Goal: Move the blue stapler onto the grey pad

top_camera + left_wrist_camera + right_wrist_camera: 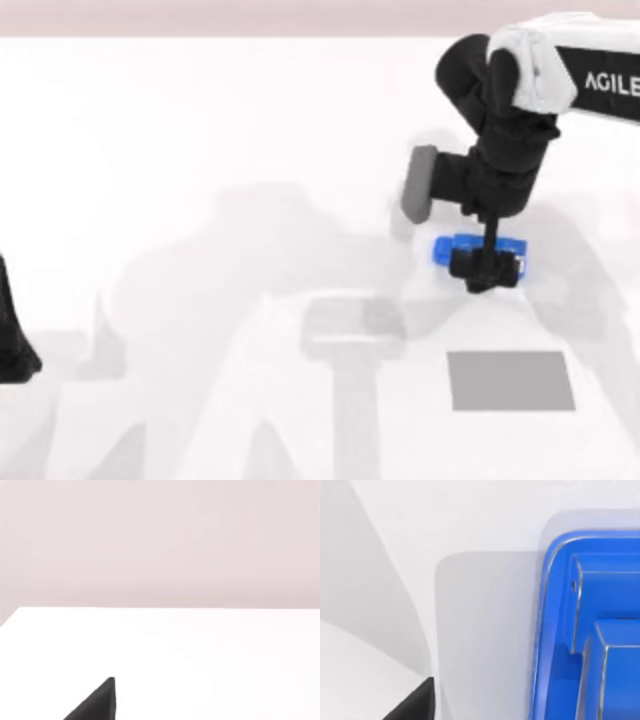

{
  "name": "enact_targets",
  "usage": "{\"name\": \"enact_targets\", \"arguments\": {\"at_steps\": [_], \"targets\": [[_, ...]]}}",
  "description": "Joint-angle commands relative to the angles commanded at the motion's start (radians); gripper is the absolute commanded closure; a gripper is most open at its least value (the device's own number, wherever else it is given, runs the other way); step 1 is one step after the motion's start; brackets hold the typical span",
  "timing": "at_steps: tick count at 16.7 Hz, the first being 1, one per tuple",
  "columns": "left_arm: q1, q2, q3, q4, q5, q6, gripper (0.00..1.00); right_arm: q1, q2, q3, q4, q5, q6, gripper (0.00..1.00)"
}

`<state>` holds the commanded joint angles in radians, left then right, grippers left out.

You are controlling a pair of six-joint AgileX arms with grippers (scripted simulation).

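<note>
The blue stapler lies on the white table, right of the middle and beyond the grey pad. My right gripper hangs open over the stapler's near edge, pointing down. In the right wrist view the stapler fills one side of the picture, lying flat with a silvery edge. One dark fingertip stands apart from the stapler, with bare table between them. The pad lies flat near the front right, with nothing on it. My left arm is parked at the far left edge.
The right arm's grey paddle-shaped part juts out beyond the stapler. Pale shadow shapes cross the table's middle. The left wrist view shows only white table, a pinkish wall and one dark fingertip.
</note>
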<state>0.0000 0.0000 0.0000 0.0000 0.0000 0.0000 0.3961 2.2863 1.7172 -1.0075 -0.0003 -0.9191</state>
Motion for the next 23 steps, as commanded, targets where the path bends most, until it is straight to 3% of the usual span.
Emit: {"name": "enact_targets", "arguments": {"at_steps": [2, 15, 23], "targets": [[0.000, 0.000, 0.000, 0.000, 0.000, 0.000, 0.00, 0.000, 0.000, 0.000, 0.000, 0.000, 0.000, 0.00], [0.000, 0.000, 0.000, 0.000, 0.000, 0.000, 0.00, 0.000, 0.000, 0.000, 0.000, 0.000, 0.000, 0.98], [0.000, 0.000, 0.000, 0.000, 0.000, 0.000, 0.00, 0.000, 0.000, 0.000, 0.000, 0.000, 0.000, 1.00]]}}
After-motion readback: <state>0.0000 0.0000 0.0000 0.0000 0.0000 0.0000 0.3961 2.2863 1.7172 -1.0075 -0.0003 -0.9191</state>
